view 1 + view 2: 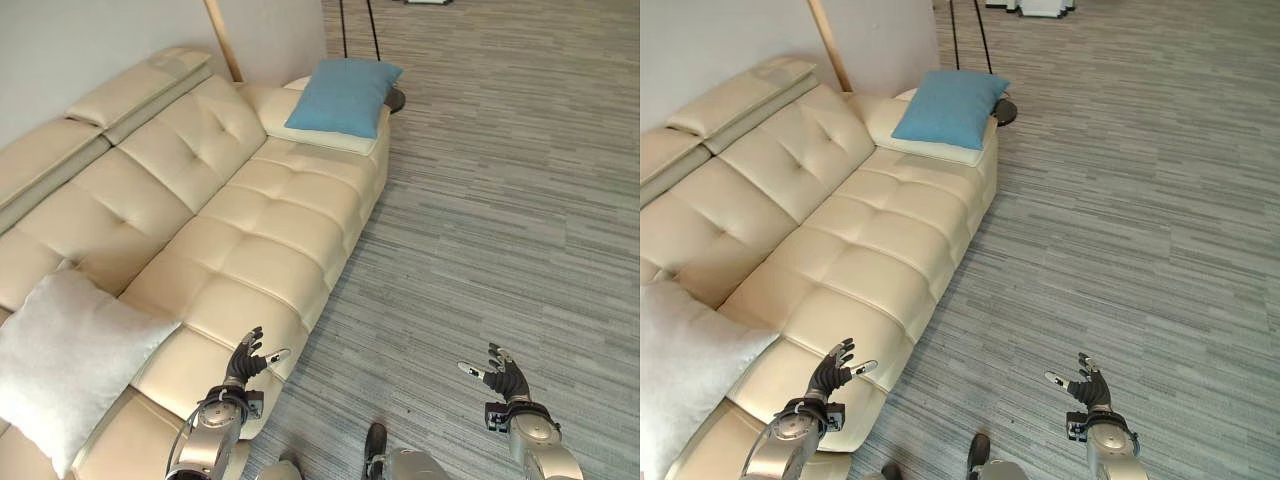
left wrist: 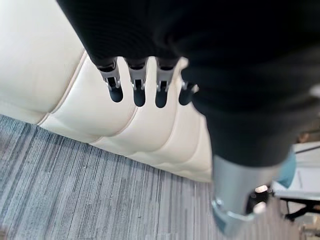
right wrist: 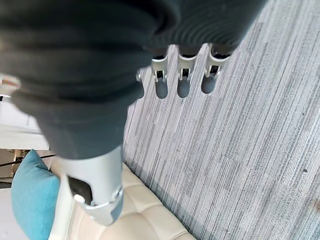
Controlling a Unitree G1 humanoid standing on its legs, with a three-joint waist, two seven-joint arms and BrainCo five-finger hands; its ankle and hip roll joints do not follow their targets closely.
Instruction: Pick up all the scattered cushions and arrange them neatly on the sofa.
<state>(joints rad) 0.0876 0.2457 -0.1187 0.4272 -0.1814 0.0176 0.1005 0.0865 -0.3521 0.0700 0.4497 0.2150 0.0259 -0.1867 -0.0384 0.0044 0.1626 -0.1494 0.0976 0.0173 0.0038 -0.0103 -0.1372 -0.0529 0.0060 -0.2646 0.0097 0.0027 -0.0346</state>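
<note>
A cream leather sofa (image 1: 250, 220) runs from the near left to the far middle. A blue cushion (image 1: 342, 95) lies on its far end, on top of the cream armrest (image 1: 300, 125). A pale grey cushion (image 1: 60, 355) leans on the near end of the seat. My left hand (image 1: 245, 362) hovers open over the sofa's front edge, holding nothing; its fingers (image 2: 137, 90) are straight. My right hand (image 1: 503, 372) is open over the carpet, empty, with fingers (image 3: 182, 80) straight.
Grey striped carpet (image 1: 500, 200) spreads to the right of the sofa. A wooden pole (image 1: 222, 40) leans against the wall behind the sofa's far end. A dark round foot (image 1: 395, 98) sits on the floor beside the blue cushion.
</note>
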